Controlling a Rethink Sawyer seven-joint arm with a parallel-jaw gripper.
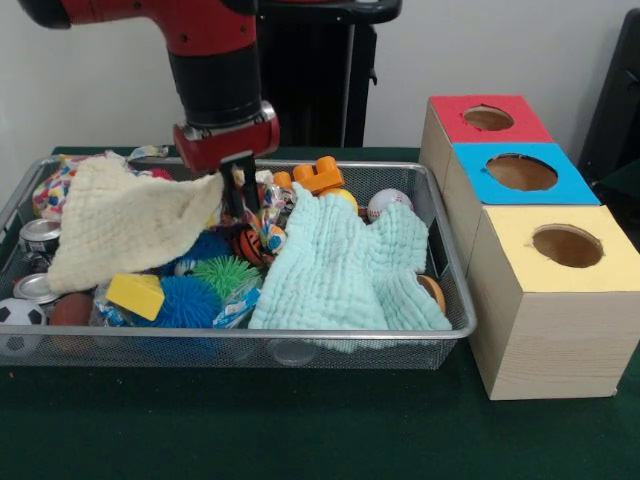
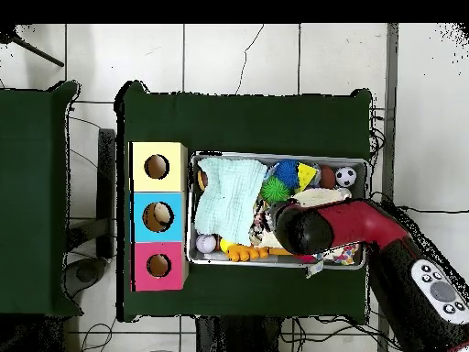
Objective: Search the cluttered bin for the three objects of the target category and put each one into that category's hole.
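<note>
The wire mesh bin [image 1: 300,345] is full of clutter; it also shows in the overhead view [image 2: 353,157]. My gripper [image 1: 240,205] reaches down into the bin's middle, between the cream cloth [image 1: 120,225] and the mint-green cloth [image 1: 340,265]. One spotted cloth [image 1: 52,188] lies in the bin's far left corner, and the overhead view shows it beside the arm [image 2: 345,255]. A bit of spotted fabric [image 1: 268,203] shows right beside the gripper. In the overhead view the arm [image 2: 302,227] hides the gripper. The yellow-topped box's hole [image 1: 567,245] stands right of the bin, nearest the camera.
The blue-topped box [image 1: 522,172] and the red-topped box [image 1: 488,118] stand behind the yellow one. The bin also holds a soccer ball [image 1: 18,315], a yellow block [image 1: 135,295], blue and green spiky balls [image 1: 225,272], an orange toy [image 1: 318,175], a baseball [image 1: 388,203] and cans [image 1: 40,235].
</note>
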